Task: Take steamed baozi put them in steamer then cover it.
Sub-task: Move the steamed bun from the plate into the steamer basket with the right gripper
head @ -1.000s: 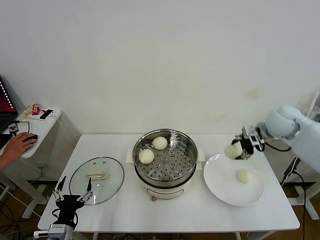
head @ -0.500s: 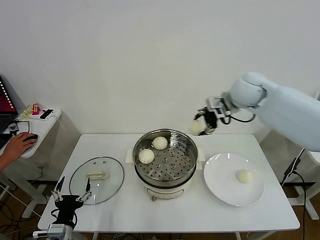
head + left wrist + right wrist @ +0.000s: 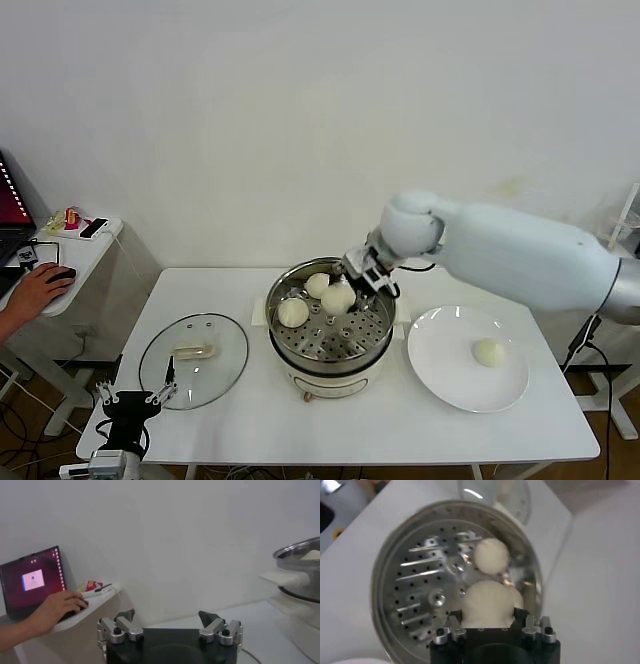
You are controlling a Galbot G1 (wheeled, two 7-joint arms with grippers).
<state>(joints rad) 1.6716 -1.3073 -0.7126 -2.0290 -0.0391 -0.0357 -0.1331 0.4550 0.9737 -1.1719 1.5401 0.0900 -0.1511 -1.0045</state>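
A white desk (image 3: 250, 420) is standing against a plain white wall. To its left, a small side table (image 3: 75, 255) is carrying a laptop (image 3: 31, 581), and a person's hand (image 3: 35, 288) is resting on a mouse there.

The left hand (image 3: 135, 400) is waiting well above the desk's front-left edge, its fingers (image 3: 123, 616) spread apart and holding nothing. Just beyond it, the cover (image 3: 194, 360) is lying flat on the desk, handle facing up, with the long axis of the bar handle running left to right.

The steamer (image 3: 331, 325) is sitting upright at the desk's centre, well to the right of the left hand. The right hand (image 3: 358, 285) is reaching over the steamer's back right, fingers (image 3: 452, 621) clamped on one steamed baozi (image 3: 338, 298), held just above the perforated tray. Two more buns are lying on the tray to the left of that hand, one at the back (image 3: 317, 284) and one nearer the front-left (image 3: 292, 313).

To the right of the right hand, a white plate (image 3: 450, 375) is holding the fourth bun (image 3: 488, 351).
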